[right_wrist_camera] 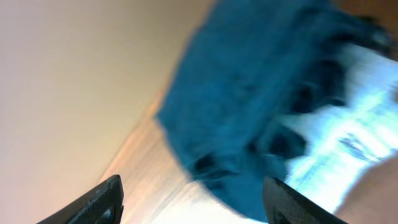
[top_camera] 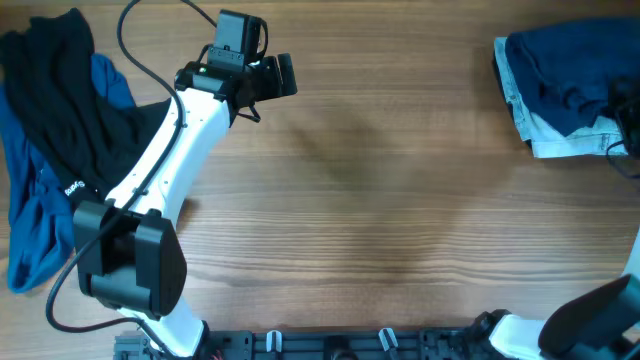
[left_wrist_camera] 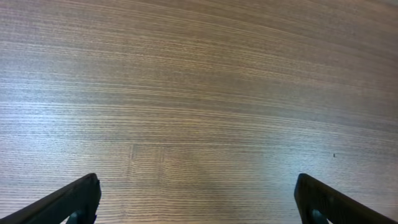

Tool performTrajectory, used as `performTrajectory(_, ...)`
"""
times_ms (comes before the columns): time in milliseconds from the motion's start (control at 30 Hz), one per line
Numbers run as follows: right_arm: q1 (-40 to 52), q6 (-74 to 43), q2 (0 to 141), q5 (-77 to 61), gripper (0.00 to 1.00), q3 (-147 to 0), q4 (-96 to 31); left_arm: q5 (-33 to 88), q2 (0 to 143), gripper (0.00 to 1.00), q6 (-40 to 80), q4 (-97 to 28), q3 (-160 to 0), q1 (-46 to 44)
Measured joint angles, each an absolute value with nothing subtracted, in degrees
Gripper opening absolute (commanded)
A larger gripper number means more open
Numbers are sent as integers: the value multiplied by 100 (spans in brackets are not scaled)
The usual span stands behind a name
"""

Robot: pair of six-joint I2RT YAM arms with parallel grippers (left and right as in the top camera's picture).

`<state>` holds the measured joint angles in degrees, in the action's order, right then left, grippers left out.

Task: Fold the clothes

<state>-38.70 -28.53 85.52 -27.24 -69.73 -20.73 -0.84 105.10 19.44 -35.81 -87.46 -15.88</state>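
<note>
A heap of clothes lies at the table's far left: a black garment (top_camera: 70, 90) on a mid-blue piece (top_camera: 28, 220). A second heap sits at the far right: navy-blue shorts (top_camera: 570, 65) on a pale light-blue denim piece (top_camera: 560, 135). My left gripper (top_camera: 268, 78) is open and empty over bare wood near the far edge; its wrist view shows only the table between the fingertips (left_wrist_camera: 198, 202). My right gripper (right_wrist_camera: 194, 199) is open and empty well above the navy shorts (right_wrist_camera: 249, 106) and pale denim (right_wrist_camera: 348, 137), blurred. In the overhead view it is at the right edge, mostly out of frame.
The wooden table (top_camera: 380, 200) stretches between the two heaps. The left arm's base (top_camera: 231, 344) stands at the front left, the right arm's base (top_camera: 590, 320) at the front right. A cable (top_camera: 140, 50) loops near the left arm.
</note>
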Motion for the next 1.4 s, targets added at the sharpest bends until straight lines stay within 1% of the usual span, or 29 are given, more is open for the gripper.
performTrajectory(67,-3868,-2526,8464,-3155,73,-6973,-1553,-86,10510,100,1944,-3577,-8746,-1588)
performTrajectory(200,-3828,-2285,8709,-3251,82,-6958,-12,-86,10510,100,1944,-3645,-8746,-1588)
performTrajectory(233,-3813,-2241,8956,-3210,83,-6973,611,-86,10510,100,1944,-3658,-8746,-1588)
performTrajectory(300,-3787,-2086,9430,-3166,85,-6969,1422,-89,10510,100,1944,-3647,-8746,-1588)
performTrajectory(333,-3780,-1900,9854,-3124,85,-6980,1955,-89,10508,100,1944,-3651,-8746,-1588)
performTrajectory(400,-3741,-1304,10547,-3072,84,-6980,2561,-102,10508,100,1944,-3645,-8746,-1588)
performTrajectory(500,-3586,-268,11452,-3013,84,-6980,2665,-104,10508,100,1944,-3649,-8746,-1588)
performTrajectory(567,-3457,274,12051,-2814,90,-6980,2626,-104,10508,100,1944,-3649,-8746,-1588)
performTrajectory(600,-3424,414,12237,-2722,93,-6987,2644,-104,10508,100,1944,-3653,-8746,-1588)
performTrajectory(667,-3385,648,12534,-2541,94,-7107,2633,-104,10508,100,1944,-3649,-8746,-1588)
performTrajectory(867,-3308,849,12602,-2156,100,-7264,2381,-104,10508,100,1944,-3649,-8746,-1588)
performTrajectory(1000,-3306,773,12359,-2023,100,-7203,2185,-104,10508,100,1944,-3651,-8746,-1588)
performTrajectory(1100,-3319,694,11721,-1761,100,-6989,1885,-104,10508,100,1944,-3647,-8746,-1588)
performTrajectory(1133,-3321,670,11432,-1710,100,-6941,1796,-104,10508,100,1944,-3649,-8746,-1588)
performTrajectory(1200,-3339,545,10294,-1647,100,-6912,1767,-104,10508,100,1944,-3649,-8746,-1588)
performTrajectory(1267,-3343,462,9550,-1737,100,-6932,1715,-104,10508,100,1944,-3651,-8746,-1588)
performTrajectory(1333,-3347,290,8744,-2200,100,-6947,1483,-104,10508,100,1944,-3653,-8746,-1588)
performTrajectory(1400,-3347,49,8283,-2832,100,-6947,1299,-104,10508,100,1944,-3649,-8746,-1588)
